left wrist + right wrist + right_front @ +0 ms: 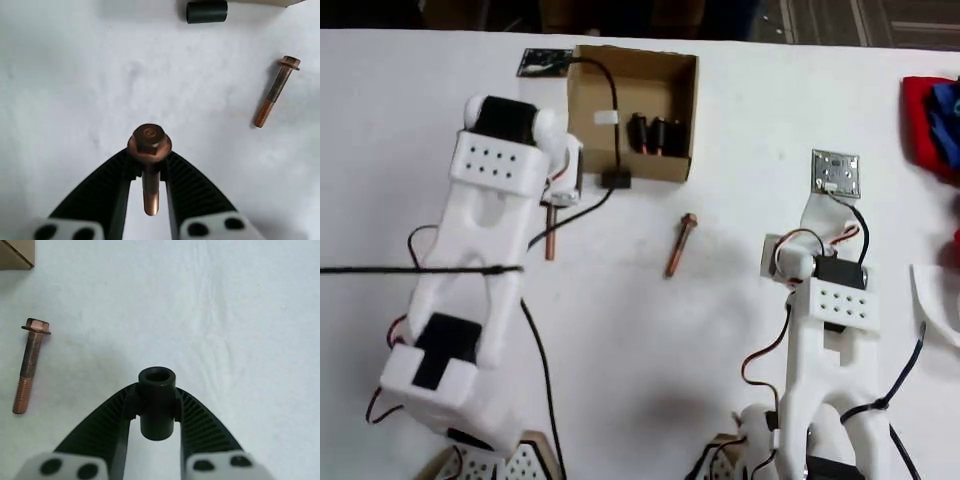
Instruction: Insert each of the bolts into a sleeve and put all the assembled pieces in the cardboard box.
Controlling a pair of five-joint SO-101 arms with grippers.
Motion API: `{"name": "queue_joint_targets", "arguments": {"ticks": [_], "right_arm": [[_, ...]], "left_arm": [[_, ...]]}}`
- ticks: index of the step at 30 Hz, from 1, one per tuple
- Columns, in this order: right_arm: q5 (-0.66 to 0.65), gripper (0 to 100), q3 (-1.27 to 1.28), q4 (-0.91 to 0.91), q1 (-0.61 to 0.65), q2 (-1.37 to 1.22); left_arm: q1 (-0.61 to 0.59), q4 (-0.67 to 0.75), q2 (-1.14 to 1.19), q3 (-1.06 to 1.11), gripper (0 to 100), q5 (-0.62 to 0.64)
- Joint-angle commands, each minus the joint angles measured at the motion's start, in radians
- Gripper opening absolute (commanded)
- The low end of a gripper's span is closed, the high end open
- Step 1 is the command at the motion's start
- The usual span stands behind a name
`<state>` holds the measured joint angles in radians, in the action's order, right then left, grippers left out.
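Looking down in the high view, the cardboard box (655,165) stands at the far middle of the white tabletop (640,350), with dark cylindrical pieces (656,134) inside; whether they carry bolts cannot be told. A free sleeve (616,179) lies just beside the box's near wall. The held bolt (551,236) projects from beneath the left arm's tip, near the box's near left corner. The loose bolt (680,244) lies flat between the two arms, apart from both.

In the left wrist view, the left tool (150,162) is narrowly closed on the held bolt (149,150), gripping the shank just under the flanged head, with the threaded end pointing back between the fingers. The loose bolt (276,91) lies well apart to one side, and the free sleeve (207,11) lies farther off.

In the right wrist view, the right tool (156,402) clamps the held sleeve (157,390), whose open bore faces away from the wrist. The loose bolt (30,365) lies on the tabletop to one side, clear of the fingers, near the box corner (15,252).
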<state>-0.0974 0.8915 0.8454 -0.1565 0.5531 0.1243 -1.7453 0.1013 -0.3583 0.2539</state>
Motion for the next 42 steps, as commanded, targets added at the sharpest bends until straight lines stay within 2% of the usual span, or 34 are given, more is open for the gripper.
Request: {"name": "queue_joint_targets", "arguments": {"ticks": [1, 5, 9, 14, 21, 26, 30, 35, 42], "right_arm": [[0.005, 2.0, -0.005, -0.016, -0.001, 0.045], [0.003, 2.0, -0.005, -0.016, -0.001, 0.047], [0.003, 2.0, -0.005, -0.015, -0.001, 0.048], [0.003, 2.0, -0.005, -0.015, -0.001, 0.05], [0.0, 2.0, 0.005, -0.016, 0.004, 0.051], [-0.002, 2.0, 0.015, -0.015, 0.056, 0.051], [-0.002, 2.0, 0.023, -0.012, 0.11, 0.051], [-0.002, 2.0, 0.063, -0.01, 0.157, 0.12], [-0.002, 2.0, 0.299, -0.054, 0.282, 0.533]], "left_arm": [[0.008, 0.077, -0.117, 0.022, 3, 0.006], [0.012, 0.224, -0.241, 0.151, 3, 0.006], [0.008, 0.397, -0.41, 0.386, 3, 0.006], [-0.002, 0.706, -0.647, 0.7, 3, 0.0], [-0.002, 1.214, -0.944, 1.11, 3, 0.0], [0.005, 1.55, -1.138, 1.389, 3, -0.002], [0.006, 1.76, -1.277, 1.569, 3, -0.002], [0.008, 1.82, -1.392, 1.695, 3, -0.002], [0.021, 1.82, -1.409, 1.75, 3, 0.0]]}}
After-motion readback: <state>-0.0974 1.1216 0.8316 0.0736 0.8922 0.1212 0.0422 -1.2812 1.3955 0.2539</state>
